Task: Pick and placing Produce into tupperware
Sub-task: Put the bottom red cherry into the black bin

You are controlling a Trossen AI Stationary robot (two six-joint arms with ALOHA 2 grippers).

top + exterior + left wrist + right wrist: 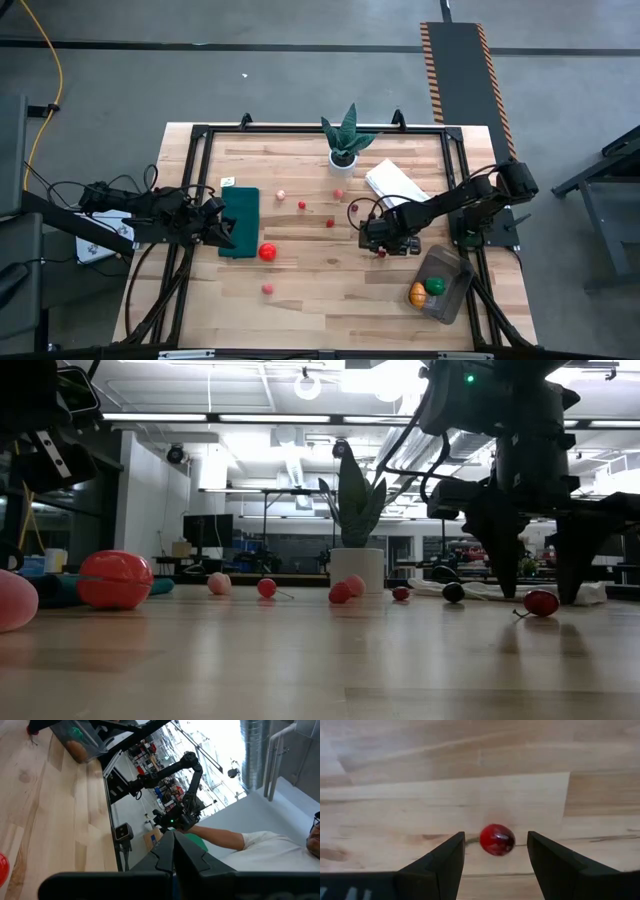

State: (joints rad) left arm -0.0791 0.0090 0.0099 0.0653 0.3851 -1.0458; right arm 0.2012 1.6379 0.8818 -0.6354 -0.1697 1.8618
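Wooden desk (320, 290) carries scattered produce. Right tool (495, 851) stands with jaws apart, straddling a dark red cherry (497, 839) that lies on the desk squarely between them, untouched by either finger; its stem points toward one finger. Tupperware (449, 297) sits just beside that arm, holding two pieces. Left tool (222, 228) waits closed over the green mat (240, 205), well apart.
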